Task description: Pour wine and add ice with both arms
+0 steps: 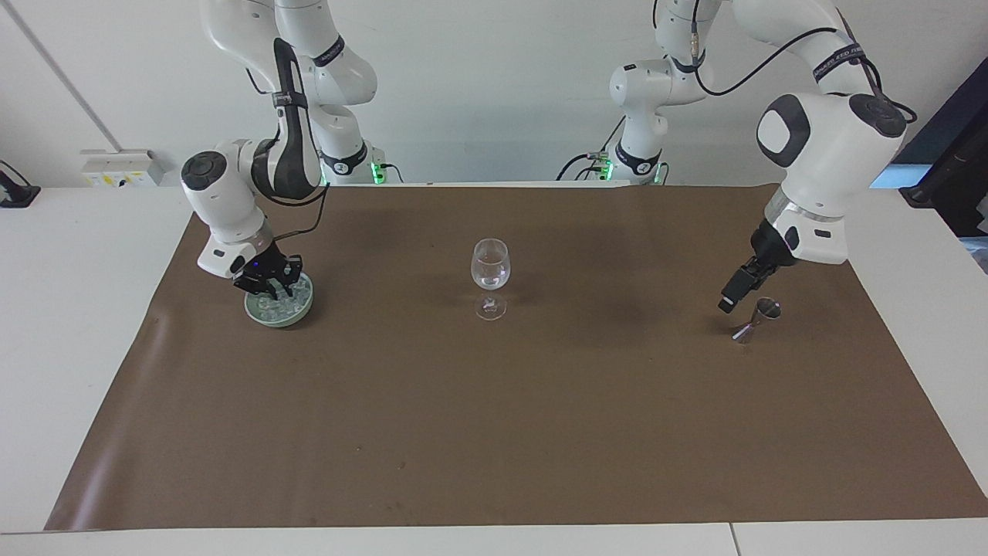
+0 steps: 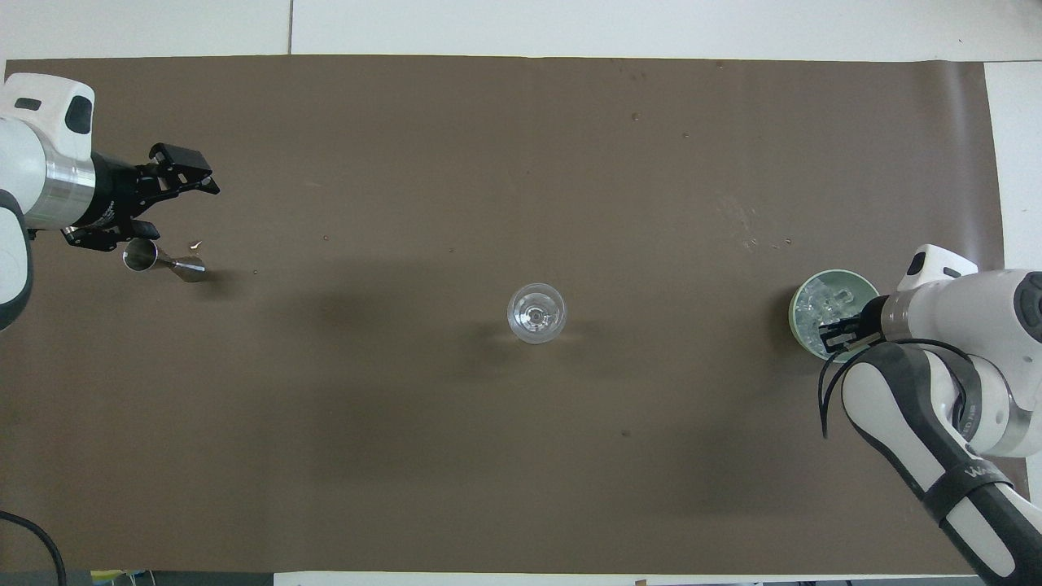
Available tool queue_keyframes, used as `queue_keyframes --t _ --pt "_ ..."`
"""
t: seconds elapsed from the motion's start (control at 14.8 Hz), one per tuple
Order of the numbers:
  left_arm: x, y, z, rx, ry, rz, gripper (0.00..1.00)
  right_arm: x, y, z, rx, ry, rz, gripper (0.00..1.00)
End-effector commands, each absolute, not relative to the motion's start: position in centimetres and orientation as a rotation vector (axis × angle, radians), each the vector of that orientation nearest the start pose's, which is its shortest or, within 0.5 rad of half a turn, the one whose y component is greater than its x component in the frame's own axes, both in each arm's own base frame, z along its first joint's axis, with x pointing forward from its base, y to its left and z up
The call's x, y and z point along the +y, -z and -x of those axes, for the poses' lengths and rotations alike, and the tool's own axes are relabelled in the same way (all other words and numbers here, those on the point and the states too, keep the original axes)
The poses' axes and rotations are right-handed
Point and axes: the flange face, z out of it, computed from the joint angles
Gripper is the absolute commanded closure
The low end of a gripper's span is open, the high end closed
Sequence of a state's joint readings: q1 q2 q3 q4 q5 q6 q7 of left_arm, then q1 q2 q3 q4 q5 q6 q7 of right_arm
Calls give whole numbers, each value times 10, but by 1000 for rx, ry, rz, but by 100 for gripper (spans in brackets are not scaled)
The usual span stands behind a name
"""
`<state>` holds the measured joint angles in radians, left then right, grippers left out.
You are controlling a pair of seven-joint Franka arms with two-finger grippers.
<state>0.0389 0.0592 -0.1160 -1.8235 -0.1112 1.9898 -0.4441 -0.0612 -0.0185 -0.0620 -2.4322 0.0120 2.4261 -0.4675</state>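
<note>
A wine glass [image 1: 491, 266] [image 2: 536, 312] stands upright mid-mat, with a little clear wine [image 1: 491, 280] at the bottom of its bowl. A pale green bowl [image 1: 299, 314] [image 2: 838, 277] at the right arm's end holds the ice [image 1: 291, 304] [image 2: 816, 310]. My right gripper [image 1: 273, 292] [image 2: 830, 338] is down in that heap and shut; I cannot see whether a cube is pinched. A steel jigger [image 1: 758, 318] [image 2: 156, 259] stands upright at the left arm's end. My left gripper [image 1: 729, 300] [image 2: 181, 181] hangs open and empty over the mat right beside it.
A brown mat [image 1: 494, 432] covers most of the white table. The only things on it are the glass, the bowl and the jigger. A small fleck [image 2: 195, 243] lies next to the jigger.
</note>
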Motion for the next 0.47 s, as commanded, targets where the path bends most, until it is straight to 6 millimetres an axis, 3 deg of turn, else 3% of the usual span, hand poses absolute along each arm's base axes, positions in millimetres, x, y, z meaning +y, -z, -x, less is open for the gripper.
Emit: queue_keyframes --t 0.0,0.27,0.41 --pt "-37 -537 -578 -428 63 3213 0 -65 -306 -476 -547 5 3088 97" --pt "-30 -581 -581 -212 -35 3196 0 -65 -318 -488 -532 -16 3087 100" --pt "-29 -594 -577 -138 -81 3138 0 -67 -337 -503 -524 -78 3073 100"
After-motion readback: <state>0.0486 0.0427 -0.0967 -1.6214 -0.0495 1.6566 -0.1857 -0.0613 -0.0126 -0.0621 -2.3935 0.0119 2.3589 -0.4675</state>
